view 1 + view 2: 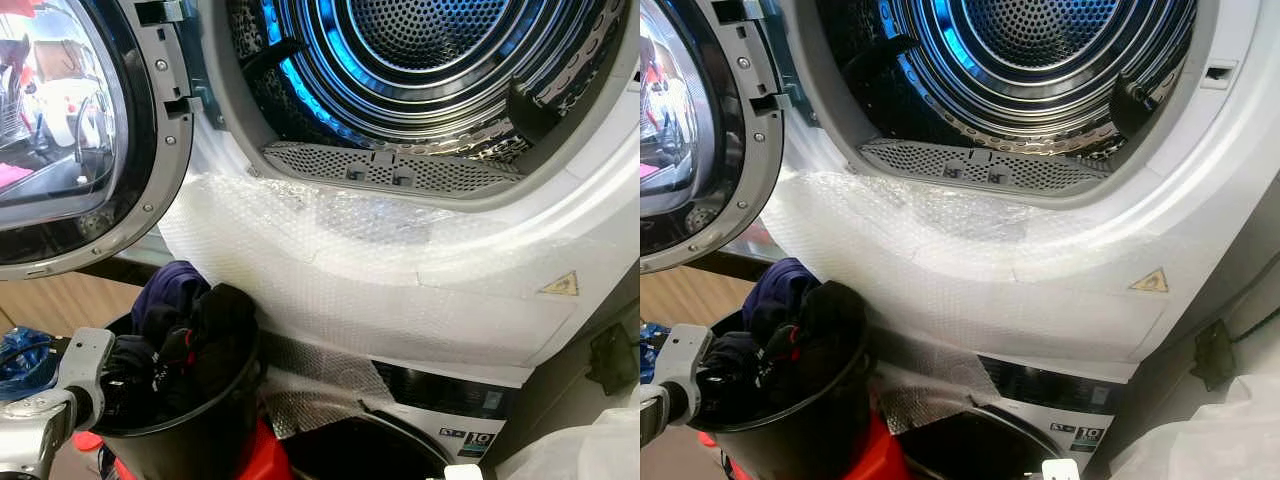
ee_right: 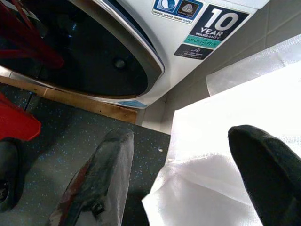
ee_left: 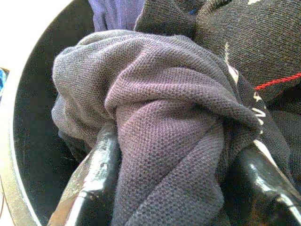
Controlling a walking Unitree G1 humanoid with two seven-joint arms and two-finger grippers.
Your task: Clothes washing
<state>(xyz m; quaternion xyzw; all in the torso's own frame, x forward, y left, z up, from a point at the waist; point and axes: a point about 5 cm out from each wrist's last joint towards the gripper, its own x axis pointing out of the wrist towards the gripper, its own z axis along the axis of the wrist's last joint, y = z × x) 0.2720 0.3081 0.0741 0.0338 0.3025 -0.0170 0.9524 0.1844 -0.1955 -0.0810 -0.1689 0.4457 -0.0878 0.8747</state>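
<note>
Left wrist view is showing the left gripper (image 3: 174, 188) sitting deep in the pile of dark clothes (image 1: 185, 345), its two black fingers (image 3: 96, 183) straddling a thick fold of grey-purple knit (image 3: 160, 117) — the fold is bulging between them, so they appear to be grasping it, though how firmly is hard to judge. The clothes are lying heaped in a black bucket (image 1: 195, 435) that is standing on a red stool below the open door (image 1: 75, 130), just in front of the stacked machines. To do this step well, the gripper should be pinching one garment rather than a bundle, lifting straight up until the cloth is clearing the bucket rim, and only then swinging up toward the empty drum (image 1: 420, 70) — a trailing sleeve could be catching on the rim or tipping the bucket. The left arm (image 1: 45, 410) is reaching in low from the left, its wrist angling into the bucket's mouth. The right gripper (image 2: 188, 179) is hanging idle near the floor, fingers parted and empty, pointing at a white plastic sheet (image 2: 235, 141) beside the lower machine (image 2: 155, 56).
</note>
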